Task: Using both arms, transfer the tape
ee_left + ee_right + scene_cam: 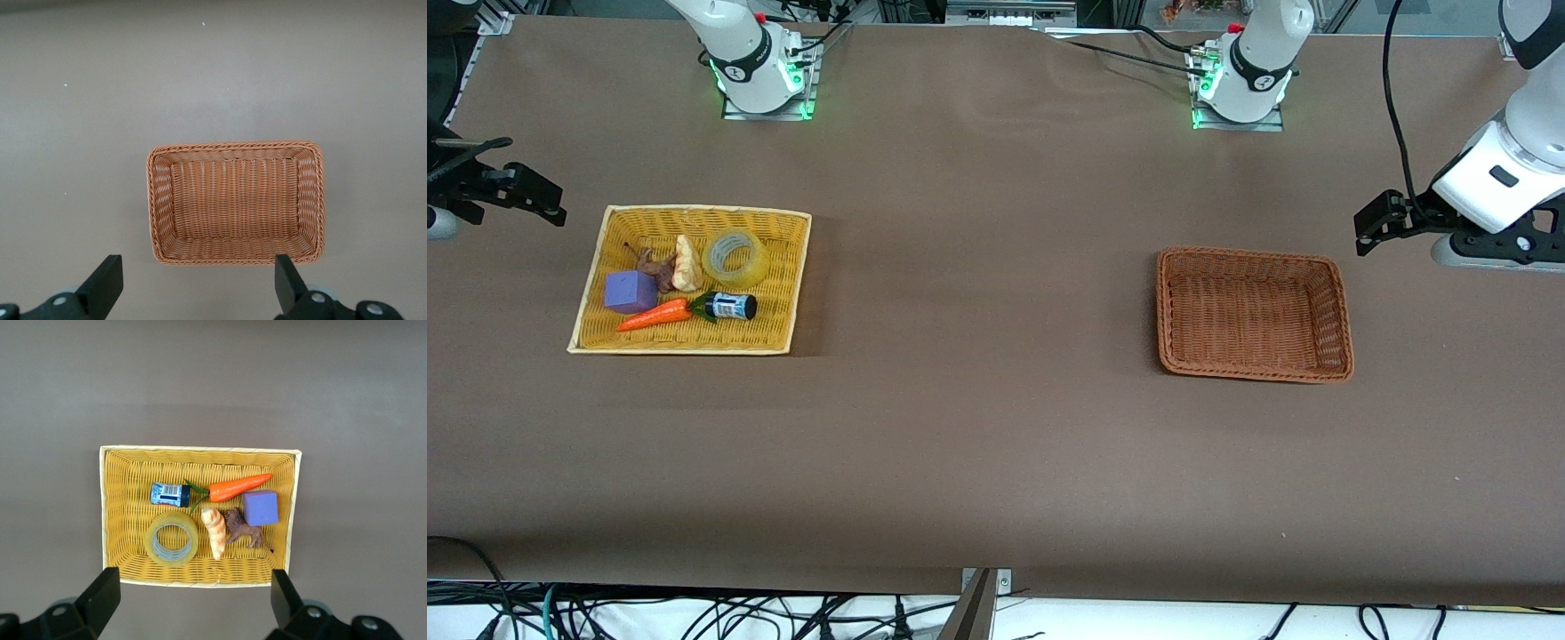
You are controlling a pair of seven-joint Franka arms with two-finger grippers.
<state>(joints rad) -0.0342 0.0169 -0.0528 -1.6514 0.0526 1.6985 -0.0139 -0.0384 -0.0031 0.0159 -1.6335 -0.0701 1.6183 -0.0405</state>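
The tape (735,258) is a translucent yellowish ring lying flat in the yellow basket (799,284), at the corner nearest the robots' bases. The right wrist view shows the tape (172,539) next to a pale cone-shaped toy. My right gripper (547,203) hangs open and empty over the table beside the yellow basket, toward the right arm's end; its fingers (101,592) frame the basket's rim. My left gripper (1374,227) hangs open and empty over the table beside the brown basket (1249,256), toward the left arm's end.
The yellow basket (200,449) also holds a purple cube (630,292), an orange carrot (655,315), a dark bottle (732,307), a pale cone-shaped toy (687,263) and a small brown animal figure (660,267). The brown basket (233,145) holds nothing.
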